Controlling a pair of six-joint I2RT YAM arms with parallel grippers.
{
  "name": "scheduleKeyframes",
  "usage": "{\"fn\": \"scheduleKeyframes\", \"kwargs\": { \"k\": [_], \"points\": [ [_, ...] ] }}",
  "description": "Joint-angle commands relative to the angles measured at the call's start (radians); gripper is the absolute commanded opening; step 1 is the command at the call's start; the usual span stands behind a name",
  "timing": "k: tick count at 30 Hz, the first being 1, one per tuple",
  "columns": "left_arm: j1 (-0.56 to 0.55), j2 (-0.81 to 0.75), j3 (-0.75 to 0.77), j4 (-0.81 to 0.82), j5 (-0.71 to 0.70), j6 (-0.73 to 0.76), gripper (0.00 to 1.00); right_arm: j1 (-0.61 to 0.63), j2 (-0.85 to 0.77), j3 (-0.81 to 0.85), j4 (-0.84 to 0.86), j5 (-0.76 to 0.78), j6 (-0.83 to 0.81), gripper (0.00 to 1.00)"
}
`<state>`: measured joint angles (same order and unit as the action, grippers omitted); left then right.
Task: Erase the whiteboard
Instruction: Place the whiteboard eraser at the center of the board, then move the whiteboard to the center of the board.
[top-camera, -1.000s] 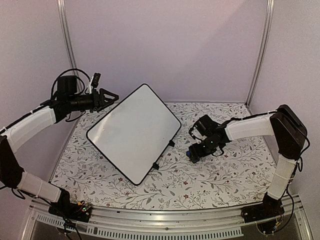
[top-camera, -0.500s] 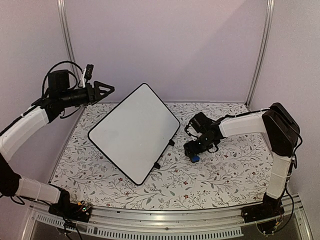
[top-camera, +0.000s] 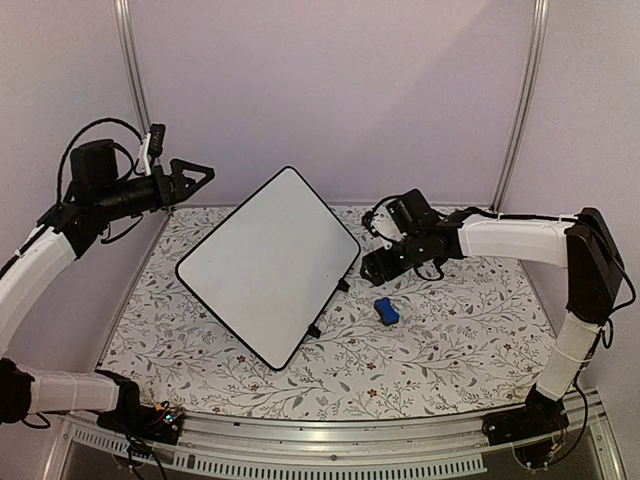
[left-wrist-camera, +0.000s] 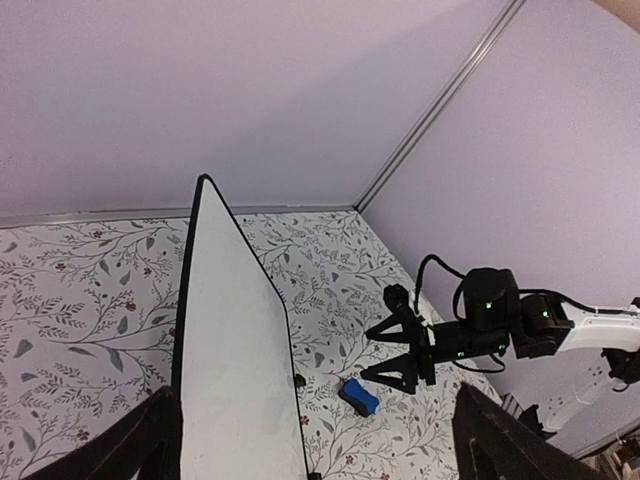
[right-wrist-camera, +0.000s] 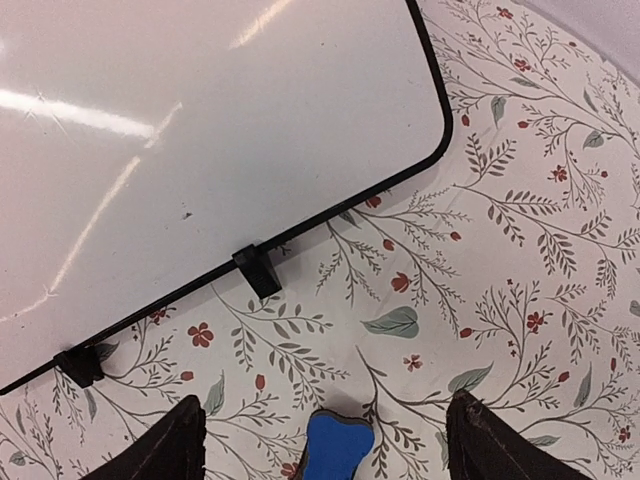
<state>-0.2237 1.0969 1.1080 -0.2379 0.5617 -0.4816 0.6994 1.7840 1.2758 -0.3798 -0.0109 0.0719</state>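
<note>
One plain white whiteboard (top-camera: 270, 262), small blue eraser (top-camera: 386, 310) nearby.

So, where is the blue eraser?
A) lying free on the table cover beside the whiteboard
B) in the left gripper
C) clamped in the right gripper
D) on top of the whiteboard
A: the blue eraser lies on the table cover next to the whiteboard, and the right gripper and left gripper both stand open and empty.

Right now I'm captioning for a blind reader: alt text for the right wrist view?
A blank, black-rimmed whiteboard fills the upper left, on a floral tablecloth. A blue eraser sits at the bottom edge, unheld, framed by the open right gripper.
</note>
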Motion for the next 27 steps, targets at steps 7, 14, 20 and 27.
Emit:
{"fn": "scheduleKeyframes", "kwargs": {
  "k": [7, 14, 20, 27],
  "points": [
    [-0.006, -0.171, -0.088, -0.175, -0.216, 0.031, 1.00, 0.041, 0.089, 0.034, 0.079, -0.088, -0.240, 0.68],
    [-0.006, -0.271, -0.119, -0.244, -0.274, 0.029, 1.00, 0.056, 0.246, 0.129, 0.117, -0.001, -0.291, 0.67],
    [-0.005, -0.300, -0.129, -0.269, -0.287, 0.035, 1.00, 0.057, 0.344, 0.173, 0.134, 0.032, -0.316, 0.61],
    [-0.005, -0.311, -0.127, -0.279, -0.294, 0.031, 1.00, 0.056, 0.388, 0.177, 0.194, 0.005, -0.313, 0.49]
  ]
}}
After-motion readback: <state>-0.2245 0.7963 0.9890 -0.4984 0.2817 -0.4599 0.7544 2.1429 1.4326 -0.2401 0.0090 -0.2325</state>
